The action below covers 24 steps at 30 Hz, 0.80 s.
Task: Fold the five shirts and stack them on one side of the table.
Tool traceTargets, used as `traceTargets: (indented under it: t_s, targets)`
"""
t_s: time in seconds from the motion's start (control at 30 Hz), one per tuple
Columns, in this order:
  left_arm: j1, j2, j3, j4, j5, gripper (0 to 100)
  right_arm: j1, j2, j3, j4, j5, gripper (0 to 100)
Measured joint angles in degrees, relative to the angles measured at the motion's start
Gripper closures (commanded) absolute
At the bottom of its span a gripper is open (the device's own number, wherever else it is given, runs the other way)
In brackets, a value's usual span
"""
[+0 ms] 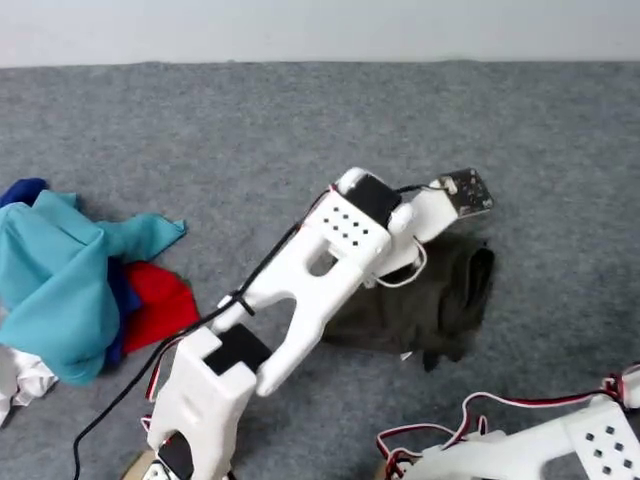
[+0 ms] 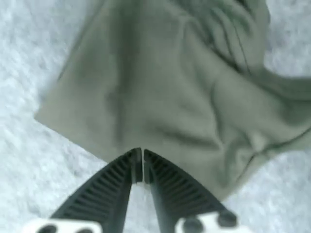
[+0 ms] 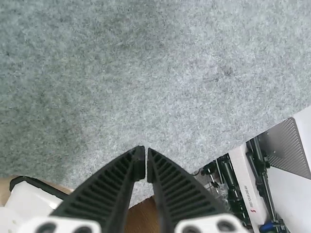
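Two arms stood at the near edge of the grey mat (image 1: pixel 250 120). Nearest, the right arm (image 1: pixel 540 450) lay low along that edge, its red and white wires looped beside it. The right gripper (image 3: pixel 146 162) was clenched, its black jaws pressed tip to tip with nothing between them. It hung over bare mat, just above the brown table edge (image 3: pixel 141 213).

Farther in, the left arm (image 1: pixel 320 270) stretched from the near left toward the middle of the table. It covered part of the olive shirt (image 1: pixel 440 290), which lay crumpled right of centre. The left gripper (image 2: pixel 142 167) was also closed, tips meeting right at the near hem of that shirt. Whether a pinch of cloth sat between the tips could not be made out. Beyond the tips the cloth spread fairly flat, then bunched into folds at its far side.

Well apart from it, at the left edge of the table, four more shirts lay in a loose heap. A teal shirt (image 1: pixel 60 280) lay on top. A red shirt (image 1: pixel 160 300) and a blue shirt (image 1: pixel 25 190) showed from under it, and a white shirt (image 1: pixel 20 380) lay at the near side of the heap. Past everything, the mat ran to a pale wall (image 1: pixel 300 30).
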Motion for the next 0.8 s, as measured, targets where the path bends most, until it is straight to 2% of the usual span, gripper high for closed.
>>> traceTargets:
  t_s: [0.2, 0.37, 0.5, 0.7, 0.8]
  targets:
    - [7.6, 0.0, 6.4, -2.5, 1.2, 99, 0.0, 0.0, 0.0, 0.0, 0.0, 98.7]
    - [5.3, -0.8, 5.8, -0.6, 1.6, 99, -4.0, 0.0, 0.0, 2.7, 0.0, 98.7]
    - [-3.4, -3.1, 3.1, 4.5, 4.8, 99, -14.2, 0.0, 0.0, 6.6, -3.7, 98.7]
    - [-22.5, -12.6, 3.3, 5.3, 6.8, 99, -35.3, 0.4, 0.0, 7.5, -16.4, 98.7]
    - [-30.2, -17.9, 5.6, 5.3, 6.9, 99, -46.2, 7.5, 0.0, 4.7, -23.7, 98.7]
